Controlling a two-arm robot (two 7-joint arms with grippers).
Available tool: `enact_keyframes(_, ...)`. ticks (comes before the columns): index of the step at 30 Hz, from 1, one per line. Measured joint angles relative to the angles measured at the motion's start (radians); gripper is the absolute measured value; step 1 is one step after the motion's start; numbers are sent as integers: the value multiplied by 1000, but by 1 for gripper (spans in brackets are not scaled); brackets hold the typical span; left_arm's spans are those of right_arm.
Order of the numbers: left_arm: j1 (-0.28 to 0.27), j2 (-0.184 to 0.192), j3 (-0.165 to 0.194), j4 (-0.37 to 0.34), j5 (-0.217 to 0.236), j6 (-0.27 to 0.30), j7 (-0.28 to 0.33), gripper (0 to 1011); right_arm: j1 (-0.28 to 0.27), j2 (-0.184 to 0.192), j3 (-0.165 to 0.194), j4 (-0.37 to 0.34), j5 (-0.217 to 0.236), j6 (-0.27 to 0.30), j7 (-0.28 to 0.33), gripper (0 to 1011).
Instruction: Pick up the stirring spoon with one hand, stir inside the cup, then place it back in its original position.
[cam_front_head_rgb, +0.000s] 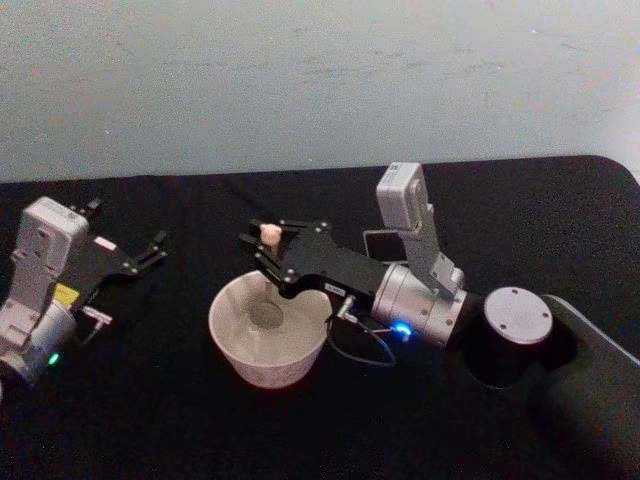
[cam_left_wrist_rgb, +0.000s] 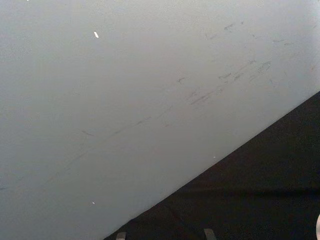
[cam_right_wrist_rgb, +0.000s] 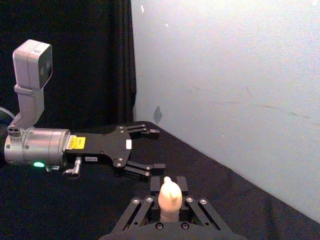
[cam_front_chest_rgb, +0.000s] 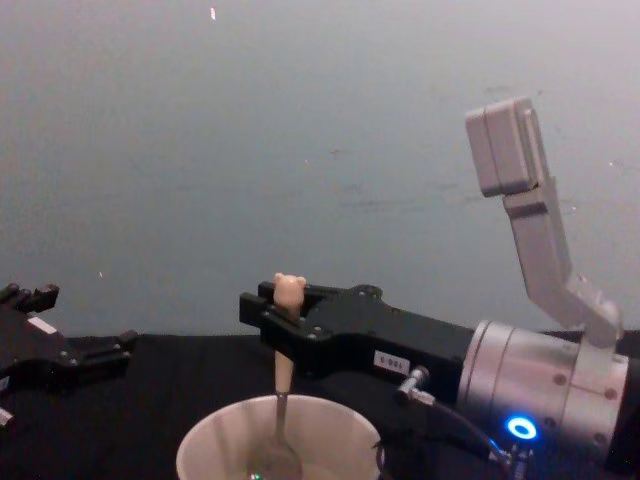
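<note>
The stirring step is in hand. The right gripper (cam_front_head_rgb: 268, 247), a black two-fingered tool on a silver cylindrical wrist, reaches in from the right of the head view. It is clamped narrow on the cream handle of the slim stirring spoon (cam_front_chest_rgb: 284, 365), just below its tiny bear head. The spoon hangs upright, and its thin metal stem runs down so that the small metal bowl sits low inside the wide, round cream-white cup (cam_front_head_rgb: 262, 362) at the centre of the frame. The next move probably calls for small wrist circles that keep the stem off the thin rim. After that come a lift and a carry to the dark grey square holder (cam_front_head_rgb: 380, 245), which peeks out beside the grey wrist camera (cam_front_head_rgb: 402, 195), right of centre. The chest view shows from the side how deep the spoon reaches into the cup, which the head view flattens. The right wrist view shows the bear head between the fingers (cam_right_wrist_rgb: 135, 212) and, farther off, the parked left gripper (cam_right_wrist_rgb: 152, 149) standing wide open. The left wrist view offers pale wall (cam_left_wrist_rgb: 125, 100) and black tablecloth (cam_left_wrist_rgb: 260, 190).
</note>
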Motion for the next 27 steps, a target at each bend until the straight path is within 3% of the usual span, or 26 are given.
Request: enact_keyframes(27, 0, 0, 0, 0, 0, 0, 0, 1001, -27, 20, 24, -54, 4, 5, -17, 194)
